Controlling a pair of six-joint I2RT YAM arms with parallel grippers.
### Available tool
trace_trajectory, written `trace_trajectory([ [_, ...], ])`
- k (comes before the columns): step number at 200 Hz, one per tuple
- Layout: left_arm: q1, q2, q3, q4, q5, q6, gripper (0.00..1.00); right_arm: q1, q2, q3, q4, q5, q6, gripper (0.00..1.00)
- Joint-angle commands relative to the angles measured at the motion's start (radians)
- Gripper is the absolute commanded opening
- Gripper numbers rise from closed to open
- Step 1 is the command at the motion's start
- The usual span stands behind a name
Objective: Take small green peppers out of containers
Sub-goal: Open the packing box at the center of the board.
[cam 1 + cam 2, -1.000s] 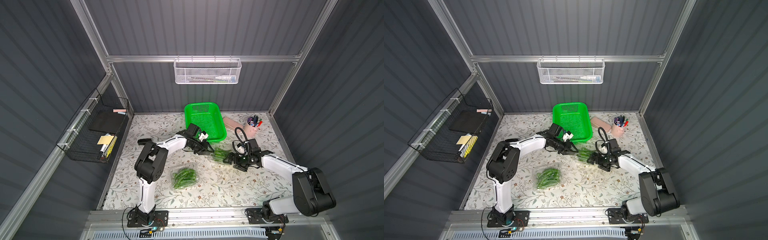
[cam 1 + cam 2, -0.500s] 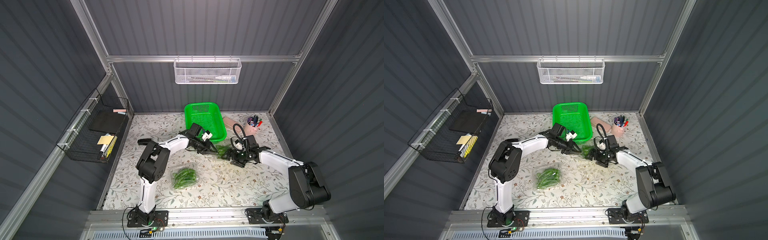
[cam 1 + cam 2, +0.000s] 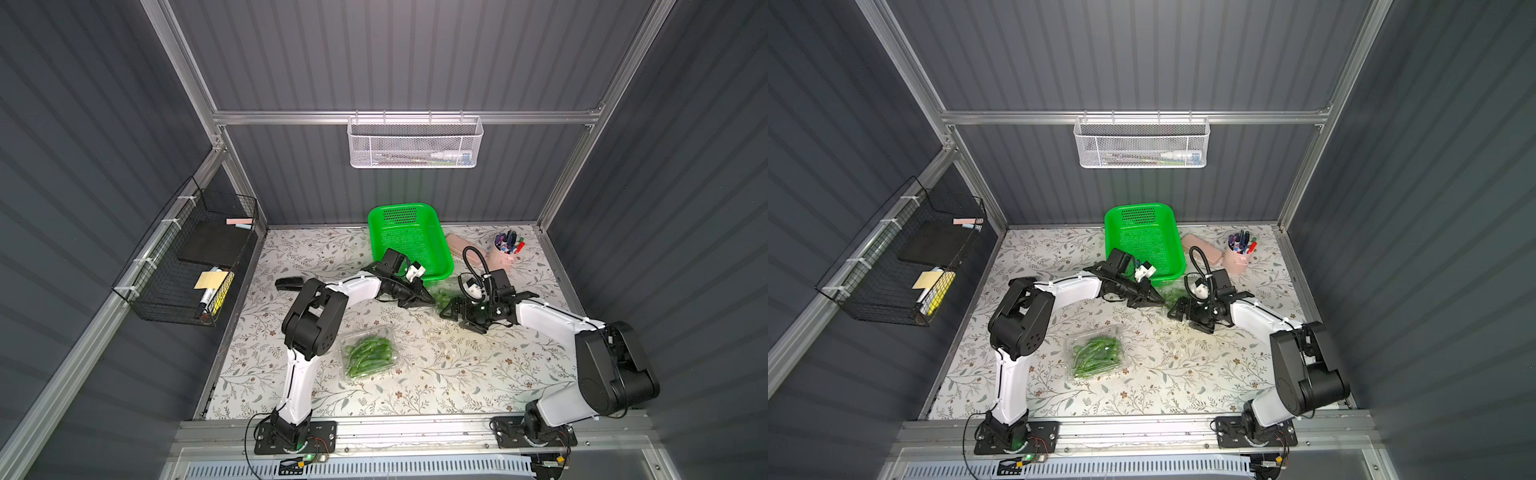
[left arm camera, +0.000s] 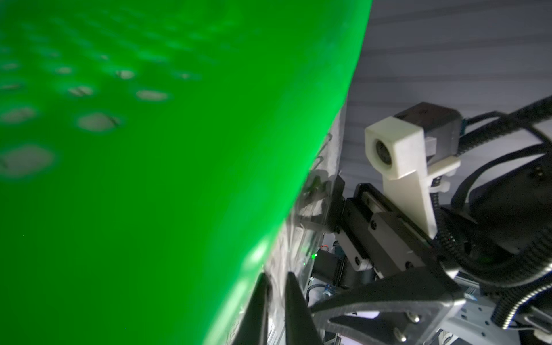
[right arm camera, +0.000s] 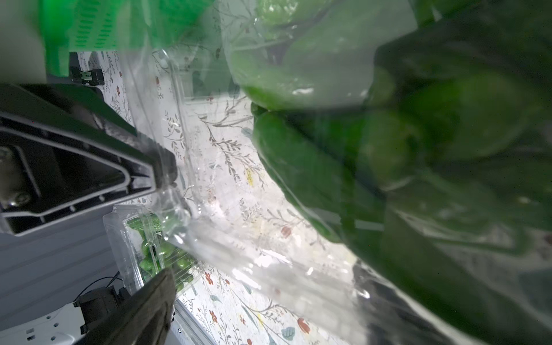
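Note:
One clear container (image 3: 441, 293) (image 3: 1172, 294) of small green peppers (image 5: 298, 155) sits tilted between both grippers, just in front of the green basket (image 3: 409, 241). My left gripper (image 3: 432, 298) (image 4: 276, 286) is shut on that pack's thin clear lid edge (image 5: 239, 239). My right gripper (image 3: 451, 309) (image 5: 274, 268) stands wide open round the pack. Its near finger (image 5: 149, 304) is clear of the plastic, and the other finger shows only dimly behind the peppers. A second container (image 3: 368, 357) (image 3: 1096, 353) full of peppers lies closed on the table near the left arm.
The green basket's wall (image 4: 149, 179) fills the left wrist view, close to the left fingers. A pink cup of pens (image 3: 505, 253) and a pink case (image 3: 459, 245) stand at the back right. A black object (image 3: 289, 284) lies at the left.
The left jaws have closed down onto the clear plastic. The right gripper and the pack have shifted back toward the green basket.

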Motion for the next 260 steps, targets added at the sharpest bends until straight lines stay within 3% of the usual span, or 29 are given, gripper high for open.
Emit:
trace_trajectory([
  [1, -0.007, 0.031, 0.031, 0.035, 0.016, -0.017, 0.1, 0.004, -0.007, -0.017, 0.0, -0.003, -0.011, 0.94],
  [47, -0.013, 0.042, 0.046, 0.031, 0.021, -0.025, 0.0, 0.004, -0.038, -0.05, -0.012, 0.008, -0.018, 0.94],
  [194, -0.014, 0.0, 0.036, 0.054, 0.018, -0.153, 0.0, -0.059, -0.024, -0.078, 0.055, 0.178, 0.139, 0.94],
  [260, -0.014, -0.001, 0.055, -0.02, -0.009, -0.162, 0.0, -0.106, -0.061, -0.128, 0.077, 0.218, 0.232, 0.94],
])
